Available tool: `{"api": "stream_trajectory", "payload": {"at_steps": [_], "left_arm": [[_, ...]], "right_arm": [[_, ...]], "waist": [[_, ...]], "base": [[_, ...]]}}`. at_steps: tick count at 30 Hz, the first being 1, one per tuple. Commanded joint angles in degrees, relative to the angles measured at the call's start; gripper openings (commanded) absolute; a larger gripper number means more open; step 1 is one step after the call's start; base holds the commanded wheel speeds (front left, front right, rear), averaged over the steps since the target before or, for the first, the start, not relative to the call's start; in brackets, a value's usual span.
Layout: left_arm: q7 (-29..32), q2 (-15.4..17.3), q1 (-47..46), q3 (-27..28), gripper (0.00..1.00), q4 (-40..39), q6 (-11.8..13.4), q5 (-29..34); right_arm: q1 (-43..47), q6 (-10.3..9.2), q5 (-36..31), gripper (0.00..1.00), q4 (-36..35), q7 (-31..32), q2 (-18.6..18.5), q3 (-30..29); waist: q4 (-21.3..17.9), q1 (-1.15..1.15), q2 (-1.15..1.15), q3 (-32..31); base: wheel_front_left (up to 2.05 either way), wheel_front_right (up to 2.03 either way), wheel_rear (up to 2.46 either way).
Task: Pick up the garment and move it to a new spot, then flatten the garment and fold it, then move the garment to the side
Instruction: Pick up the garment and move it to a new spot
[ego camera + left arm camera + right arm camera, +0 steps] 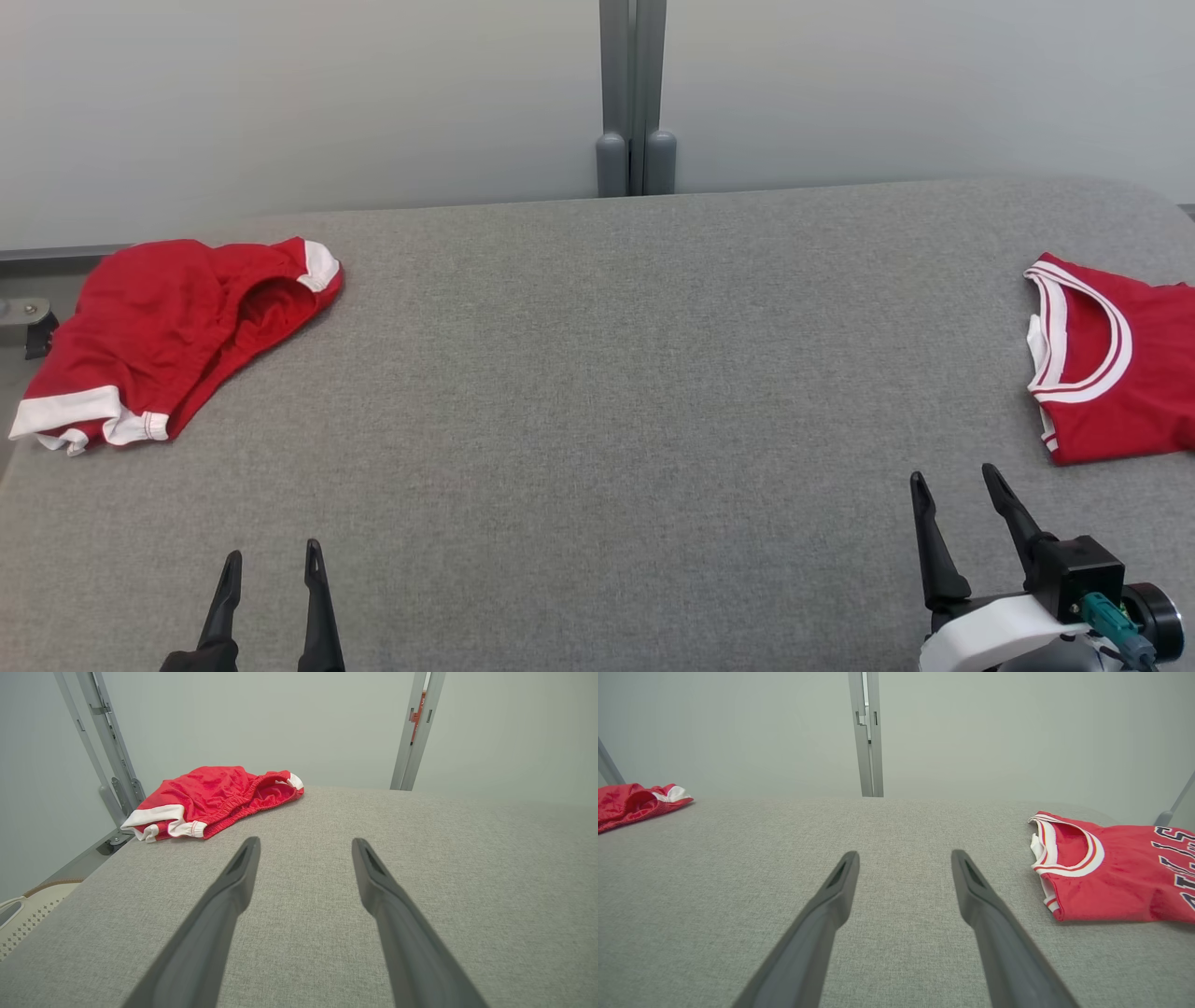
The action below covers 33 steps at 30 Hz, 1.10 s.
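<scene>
Head view down onto table (597, 392), wrist views low, all sharing shorts (159, 327)

Right pincer (904, 853) spread above grey table (896, 826), jersey (1111, 891) right, shorts (630, 805) left

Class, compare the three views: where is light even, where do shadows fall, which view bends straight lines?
Head view: even light, no glare, a thin shadow under the jersey, table weave sharp. Left wrist view: the wide lens tilts the frame posts and stretches the left pincer. Right wrist view: jersey lettering cut by the edge.
</scene>
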Motion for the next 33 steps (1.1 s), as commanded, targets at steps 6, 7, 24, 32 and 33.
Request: {"api": "stream_trajectory", "payload": {"at_steps": [6, 7, 24, 32, 33], "left_arm": [[-0.2, 0.1, -0.1, -0.4, 1.0, -0.7, -0.1, -0.2], [-0.2, 0.1, -0.2, -0.5, 1.0, -0.7, 0.0, -0.3], [-0.2, 0.1, 1.5, -0.8, 1.0, -1.7, 0.1, -1.6], [-0.2, 0.0, -3.5, 2.0, 1.0, -4.2, -1.2, -6.4], [-0.2, 0.1, -5.3, 2.5, 1.0, -4.1, -2.1, -7.4]], "right_arm": [[0.9, -0.11, 0.2, 1.0, -0.3, -0.2, 0.0, -0.3], [1.1, -0.11, 0.4, 1.0, -0.4, -0.2, 0.0, -0.2], [-3.3, -0.11, 3.1, 1.0, 0.9, -0.2, 0.0, 6.1], [-5.1, -0.11, 0.4, 1.0, 0.7, -0.2, -0.1, 6.6], [-5.9, -0.11, -0.3, 1.0, 0.4, -0.2, -0.5, 6.3]], "waist": [[1.5, 0.0, 0.0, -0.3], [2.3, 0.0, 0.0, -0.4], [25.6, 0.0, 0.0, -0.8], [21.4, 0.0, 0.0, 5.2], [20.5, 0.0, 0.0, 7.2]], "base": [[0.0, 0.0, 0.0], [0.0, 0.0, 0.0], [0.0, 0.0, 0.0], [0.0, 0.0, 0.0], [0.0, 0.0, 0.0]]}}
